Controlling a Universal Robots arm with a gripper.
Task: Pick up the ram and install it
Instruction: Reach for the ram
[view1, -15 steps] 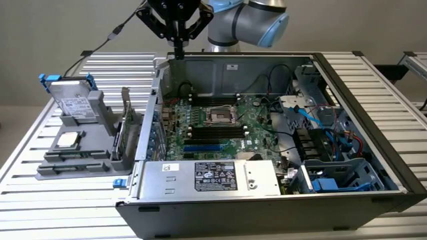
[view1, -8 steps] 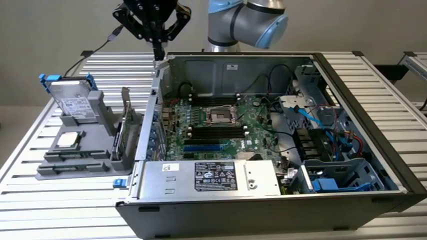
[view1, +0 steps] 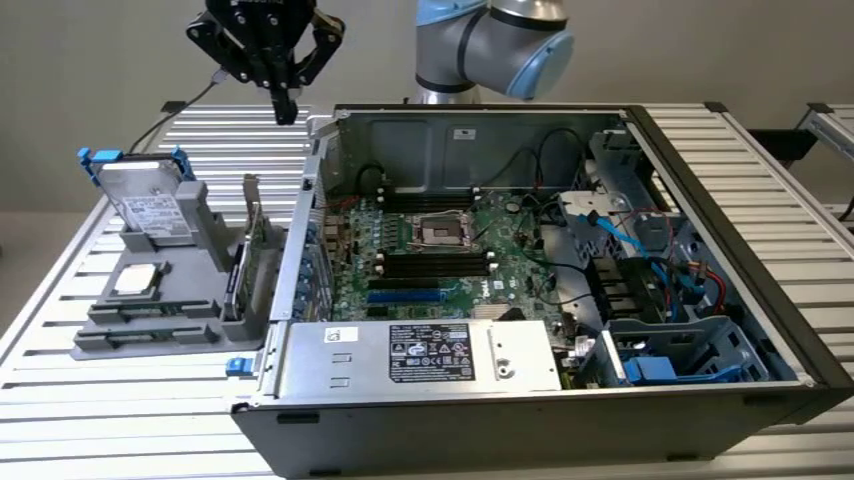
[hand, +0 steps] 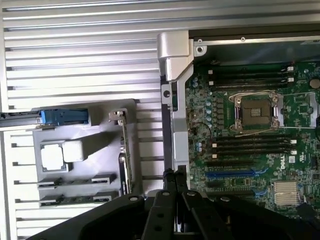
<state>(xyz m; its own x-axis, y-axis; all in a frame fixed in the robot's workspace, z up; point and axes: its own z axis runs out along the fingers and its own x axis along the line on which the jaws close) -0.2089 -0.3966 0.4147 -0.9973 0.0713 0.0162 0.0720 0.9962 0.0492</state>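
My gripper (view1: 283, 108) hangs high above the slatted table, over the left wall of the open computer case (view1: 747, 250). Its fingers are shut with nothing between them. In the wrist view the gripper (hand: 174, 175) points down over the case wall. The ram (view1: 150, 311) stands on edge in a front slot of the grey holder (view1: 100, 345), with a second stick just beside it. From the wrist camera the ram (hand: 76, 180) is a thin dark strip. The motherboard's memory slots (view1: 430, 263) (hand: 252, 145) lie beside the processor socket.
On the holder are also a square silver processor chip (view1: 138, 282), an upright green card with a metal bracket (view1: 250, 255) and a hard drive in a blue-handled caddy (view1: 140, 195). A power supply (view1: 414, 355) fills the case's near side; cables (view1: 667, 270) crowd its right.
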